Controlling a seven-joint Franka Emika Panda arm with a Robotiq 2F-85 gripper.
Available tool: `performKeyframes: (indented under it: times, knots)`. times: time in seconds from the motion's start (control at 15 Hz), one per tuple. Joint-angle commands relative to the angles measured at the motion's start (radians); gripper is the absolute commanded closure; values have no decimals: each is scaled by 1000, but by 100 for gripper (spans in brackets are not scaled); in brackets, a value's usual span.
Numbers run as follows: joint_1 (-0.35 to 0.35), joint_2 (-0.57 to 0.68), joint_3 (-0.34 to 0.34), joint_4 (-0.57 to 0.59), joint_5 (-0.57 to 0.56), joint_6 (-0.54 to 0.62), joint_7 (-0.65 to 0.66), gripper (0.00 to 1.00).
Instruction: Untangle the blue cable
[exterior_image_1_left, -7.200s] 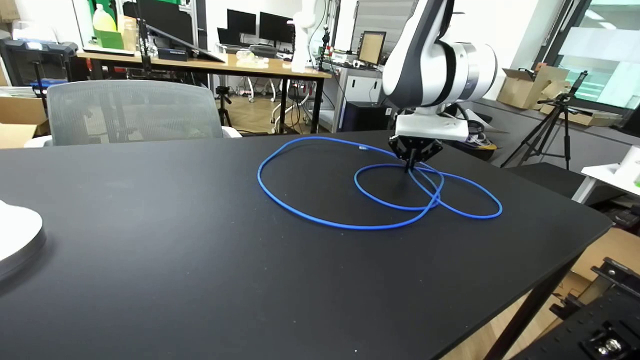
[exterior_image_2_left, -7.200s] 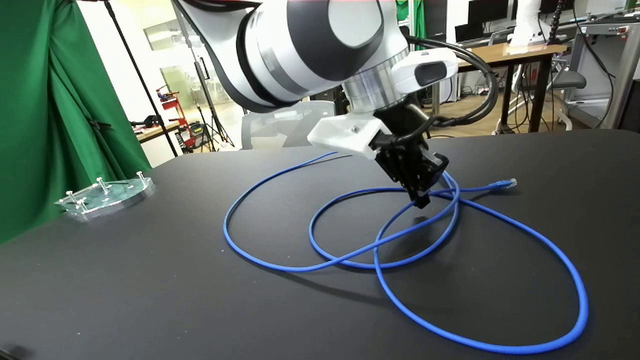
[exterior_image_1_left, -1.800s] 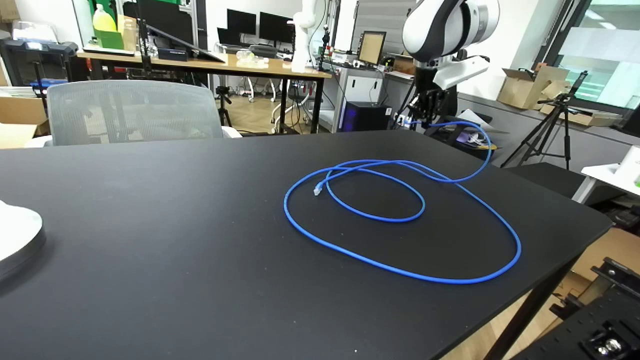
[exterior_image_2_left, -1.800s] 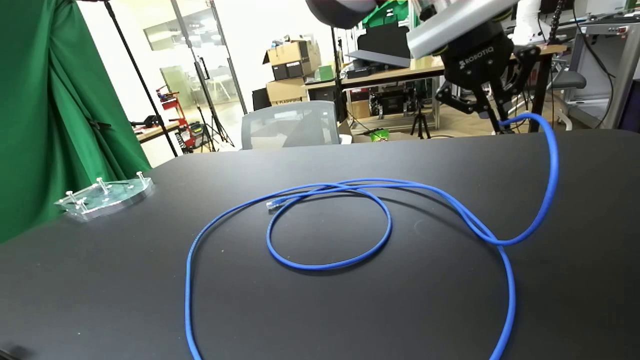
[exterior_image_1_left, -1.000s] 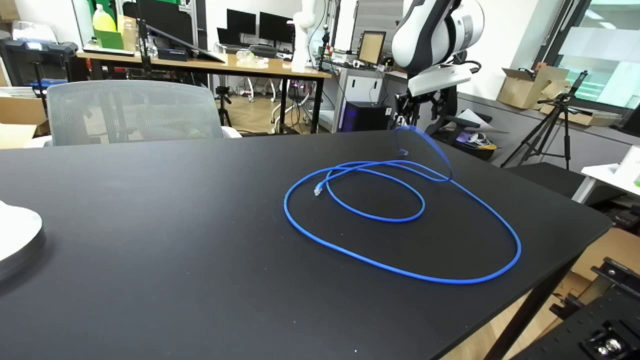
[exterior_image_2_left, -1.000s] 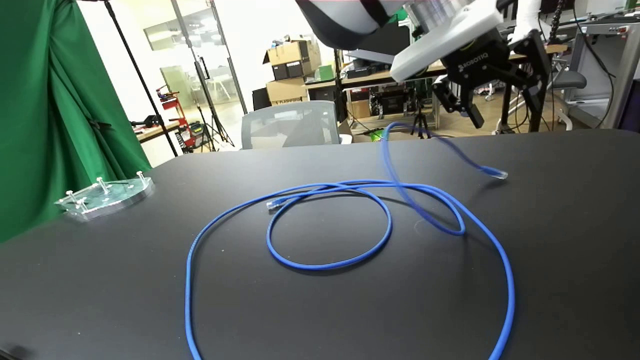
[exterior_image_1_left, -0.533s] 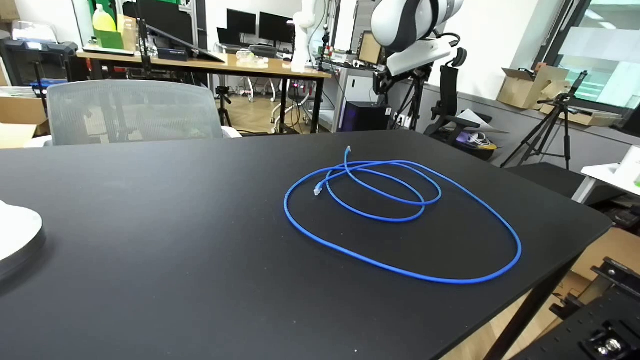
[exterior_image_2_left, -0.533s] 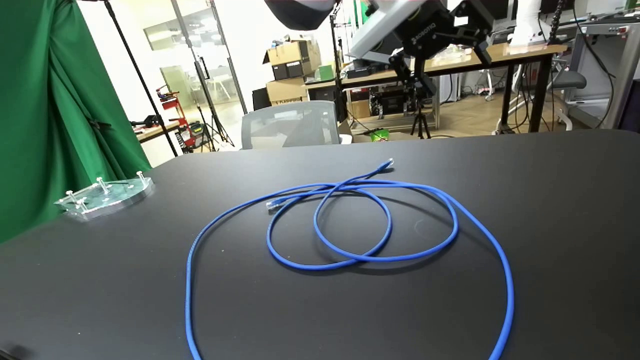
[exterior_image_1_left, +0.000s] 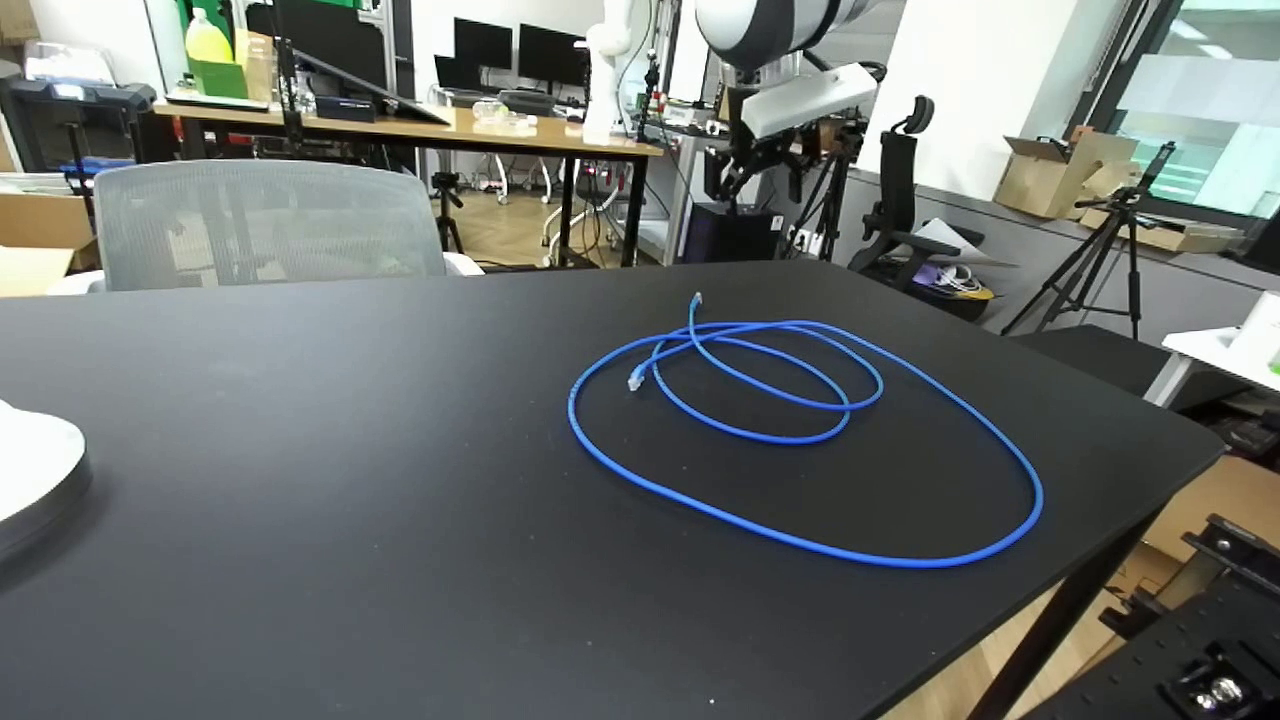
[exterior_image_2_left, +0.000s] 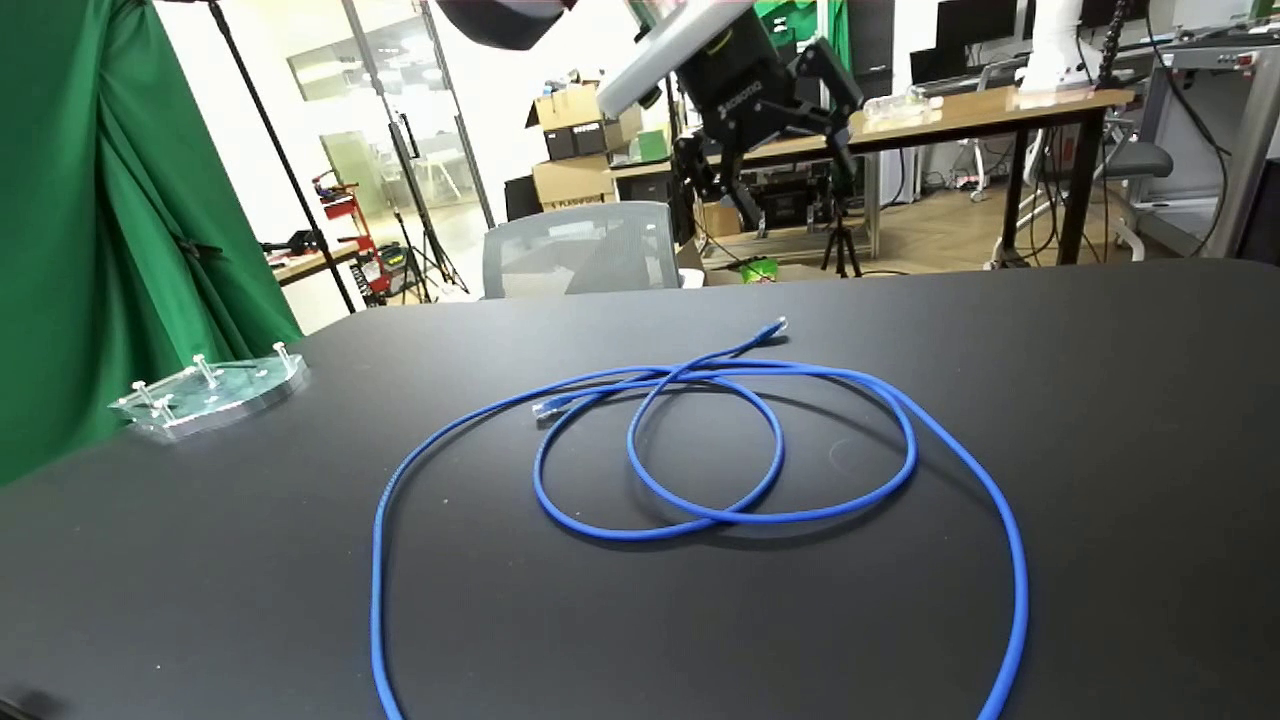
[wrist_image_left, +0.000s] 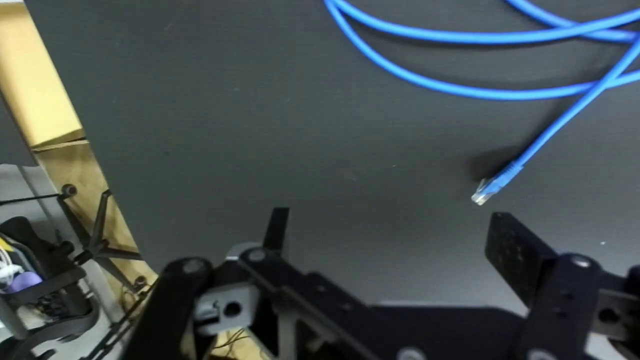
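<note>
The blue cable lies on the black table in one large loop with two smaller loops overlapping inside it. One end's clear connector points towards the table's far side. The opposite connector rests beside the crossing strands. My gripper hangs in the air above and beyond the cable, touching nothing. In the wrist view, the gripper is wide open with only bare tabletop seen between its fingers. A connector shows just beyond the right fingertip, and the cable runs off at upper right.
A clear plate with upright bolts sits at the table's left in an exterior view. A white rounded object is cut off by the frame's edge. A mesh chair stands behind the far edge.
Earlier my gripper held one cable end up off the table. It opened, and that end fell back across the inner loops. The arm then swung away, leftward in both exterior views.
</note>
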Motion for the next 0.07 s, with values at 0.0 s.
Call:
performKeyframes:
  times: [0.0]
  knots:
    - [-100, -83, 133, -80, 77, -38, -167, 0]
